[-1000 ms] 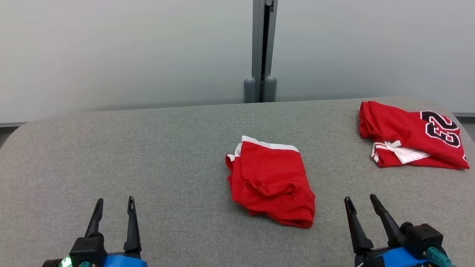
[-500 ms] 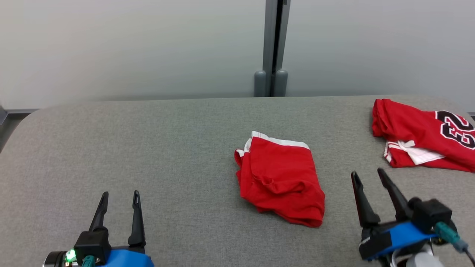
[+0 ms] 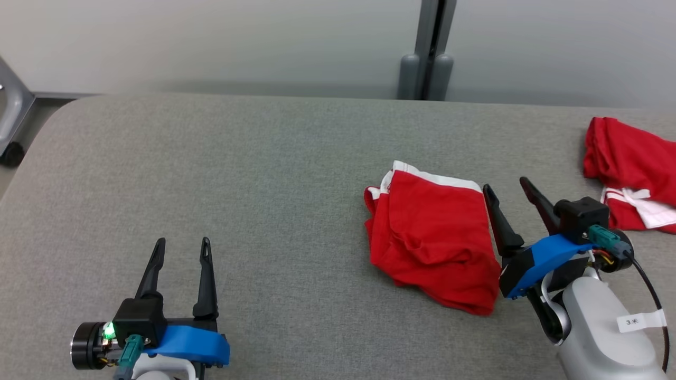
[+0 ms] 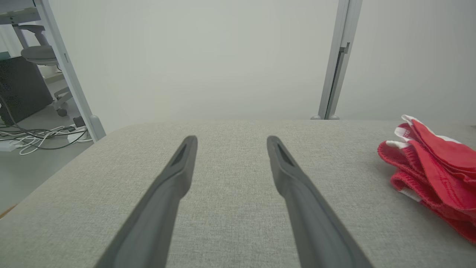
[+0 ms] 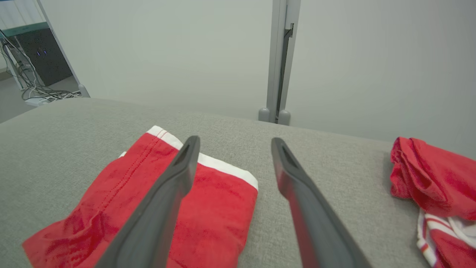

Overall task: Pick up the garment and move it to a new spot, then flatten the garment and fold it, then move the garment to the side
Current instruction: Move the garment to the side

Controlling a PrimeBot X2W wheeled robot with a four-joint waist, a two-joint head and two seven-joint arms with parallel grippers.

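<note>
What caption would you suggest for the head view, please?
Open right gripper beside the red garment on a grey table; left gripper open, second garment far right.

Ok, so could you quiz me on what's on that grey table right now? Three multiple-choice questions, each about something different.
1. Where is the right claw?
A) at the right edge of the folded red garment
B) pressed to the back wall
C) inside a drawer

2. How many red garments lie on the table?
A) one
B) two
C) four

3. The left claw is:
A) open and empty
B) shut on cloth
C) shut on a cable

Answers:
1 A: one finger shows over the cloth, the other over bare table.
2 B: a second red garment lies at the far right.
3 A: its fingers are spread, with nothing between them.
</note>
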